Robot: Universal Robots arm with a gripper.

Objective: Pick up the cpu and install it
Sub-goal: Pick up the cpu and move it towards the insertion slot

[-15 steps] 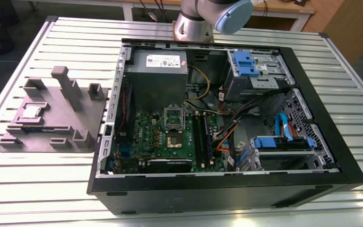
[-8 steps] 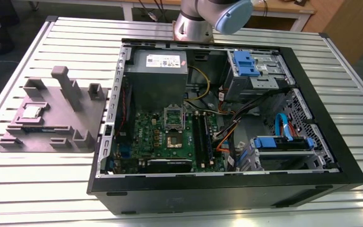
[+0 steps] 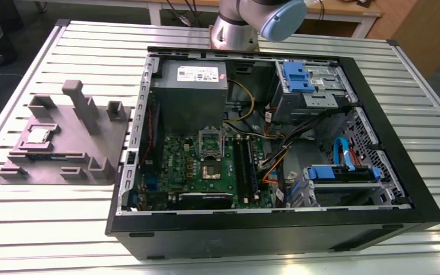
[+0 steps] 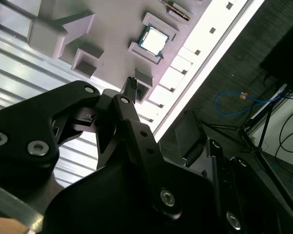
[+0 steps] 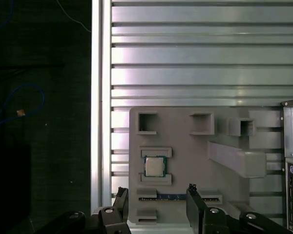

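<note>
First wrist view shows your tool (image 5: 156,189) with its jaws spread wide and empty, poised over the cpu (image 5: 155,166). The cpu lies flat in its recess of the grey tray (image 5: 185,161) on the slatted tabletop (image 5: 200,58). Nothing is picked up yet, so grasping and installing both remain. Exterior view adds the open computer case (image 3: 403,189) beside the tray, where the motherboard socket (image 3: 210,170) looks empty.

silver-grey arm segment (image 3: 234,31) with pale blue joint cap (image 3: 285,20); matte black end effector (image 5: 156,191), angular linkages, round silver screws (image 4: 38,147).
</note>
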